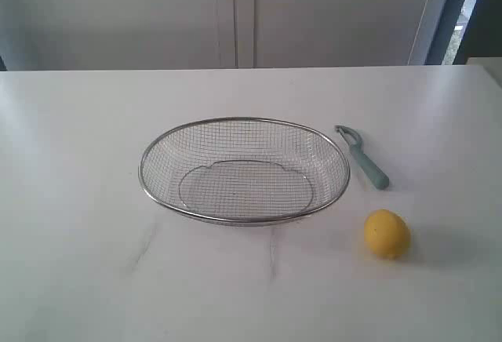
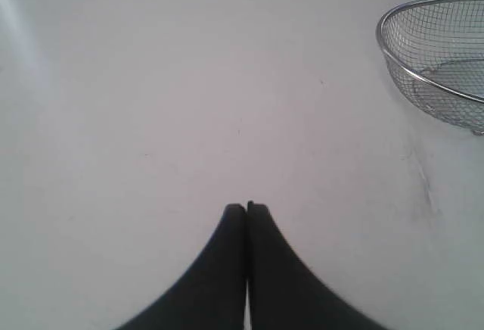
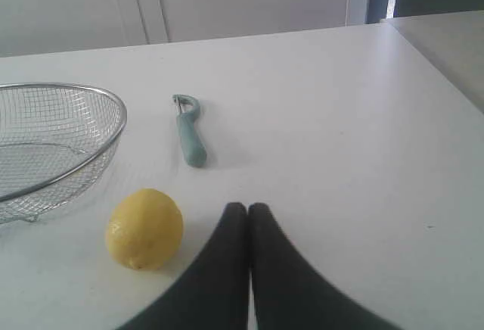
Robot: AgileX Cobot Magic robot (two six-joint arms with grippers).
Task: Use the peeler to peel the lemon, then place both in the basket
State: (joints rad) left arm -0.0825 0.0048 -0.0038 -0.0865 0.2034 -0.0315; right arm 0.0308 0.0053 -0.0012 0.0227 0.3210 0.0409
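The yellow lemon (image 1: pixel 387 234) lies on the white table to the right of the wire-mesh basket (image 1: pixel 157 193), toward the front. The teal-handled peeler (image 1: pixel 365 160) lies flat just behind the lemon, beside the basket's right rim. Neither arm shows in the exterior view. In the right wrist view my right gripper (image 3: pixel 248 207) is shut with nothing in it, high above the table and well short of the lemon (image 3: pixel 144 228), with the peeler (image 3: pixel 190 132) and the basket (image 3: pixel 113 137) farther off. My left gripper (image 2: pixel 246 207) is shut and empty over bare table, well away from the basket (image 2: pixel 386 42).
The basket holds nothing. A pale cabinet wall (image 1: pixel 235 12) runs behind the table's far edge. The table's right edge (image 3: pixel 431 57) lies beyond the peeler.
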